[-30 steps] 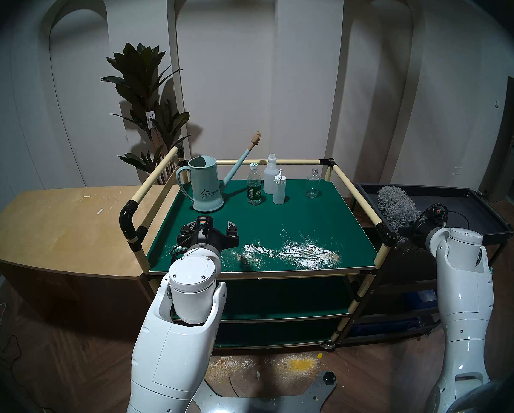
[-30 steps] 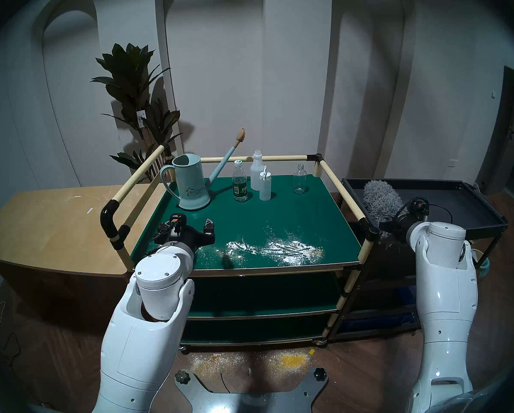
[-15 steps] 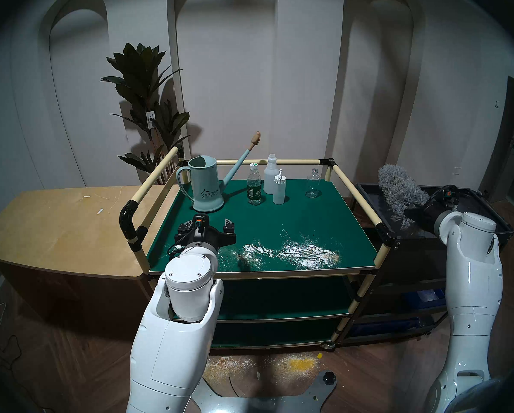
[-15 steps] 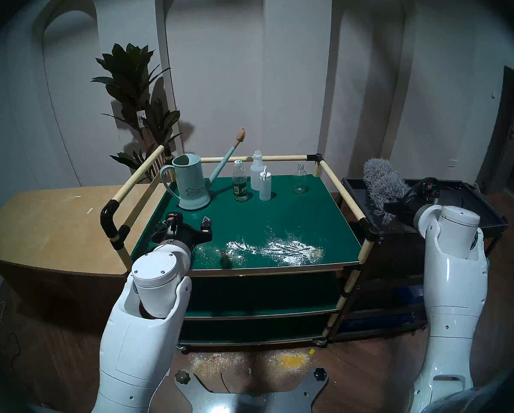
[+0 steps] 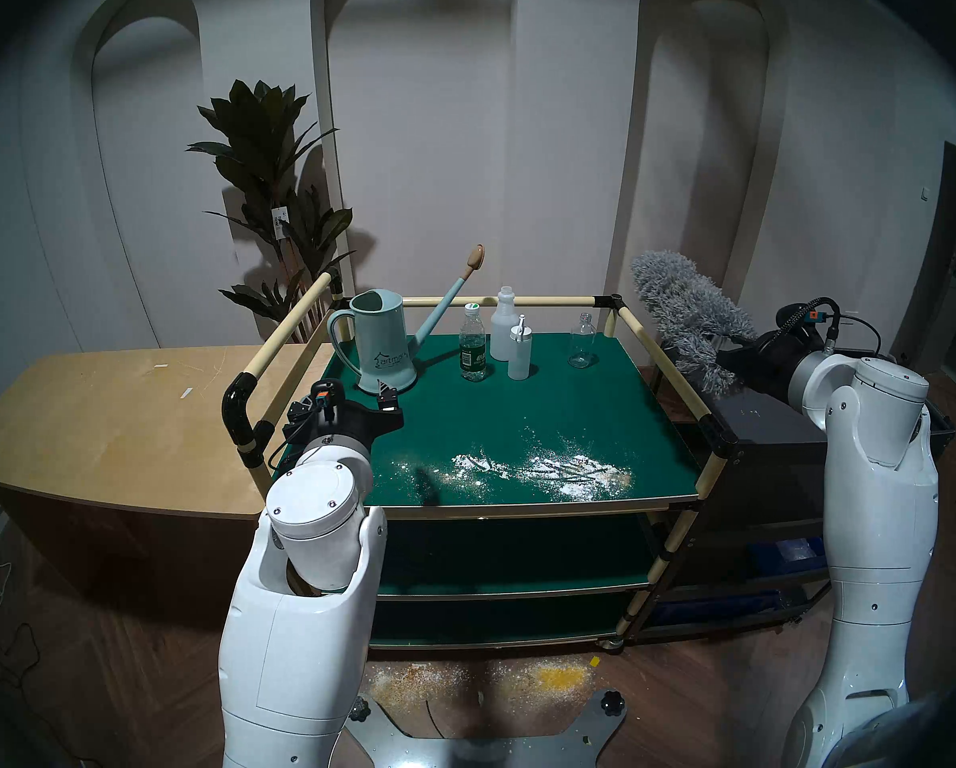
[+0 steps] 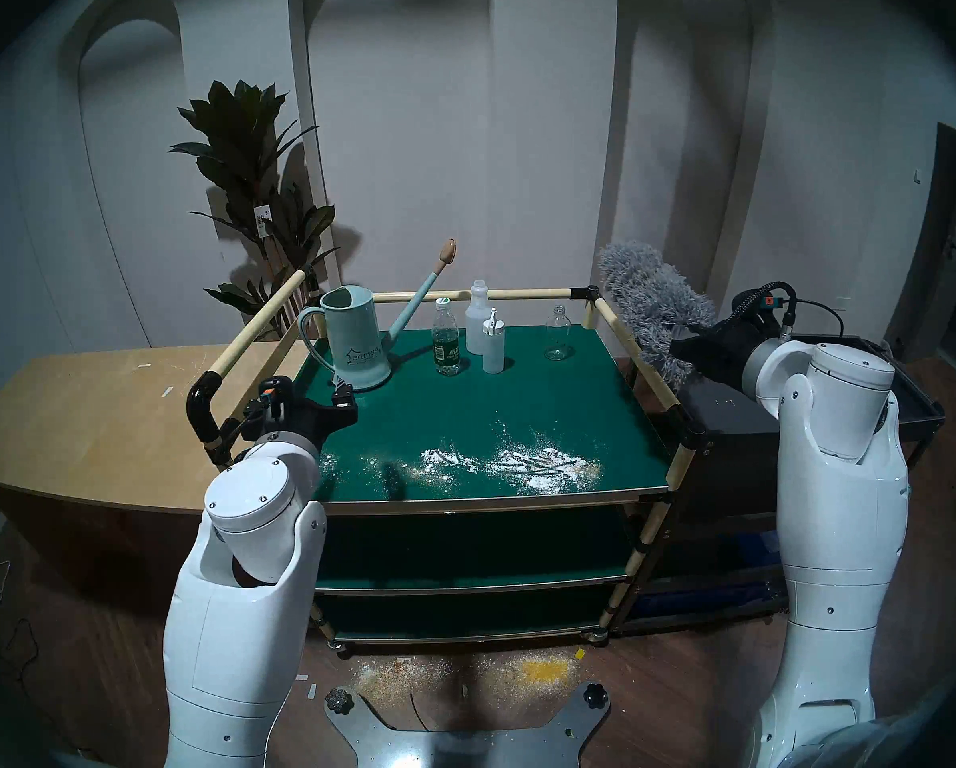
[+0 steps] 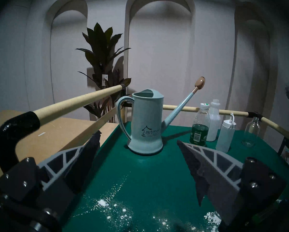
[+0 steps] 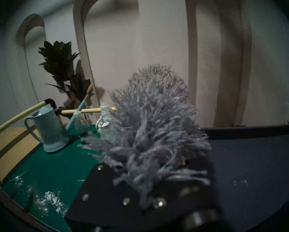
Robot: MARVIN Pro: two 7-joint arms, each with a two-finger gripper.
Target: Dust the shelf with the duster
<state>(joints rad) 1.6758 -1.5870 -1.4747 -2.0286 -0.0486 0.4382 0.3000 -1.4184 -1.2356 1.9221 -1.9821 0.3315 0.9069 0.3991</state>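
The right tool [image 5: 733,357], clenched on the duster [image 5: 680,312], has lifted it off the black cart; its head now hangs beyond the shelf's [image 5: 547,412] right rail. The left tool [image 7: 138,161], released, has drawn aside. Powder [image 5: 570,467] remains unswept.

On the shelf [image 5: 547,406], the watering can [image 5: 382,343] stands at the back left, its spout reaching right toward a row of four bottles [image 5: 509,340] along the back rail. Spilled powder [image 5: 547,465] lies near the front edge, right of centre. My left gripper [image 7: 138,143] hangs over the shelf's front left, just before the can. My right gripper [image 5: 738,357] holds the duster [image 5: 686,315] above the shelf's right rail, over the tray cart [image 5: 769,418] beside it. A plywood table [image 5: 104,418] sits left.
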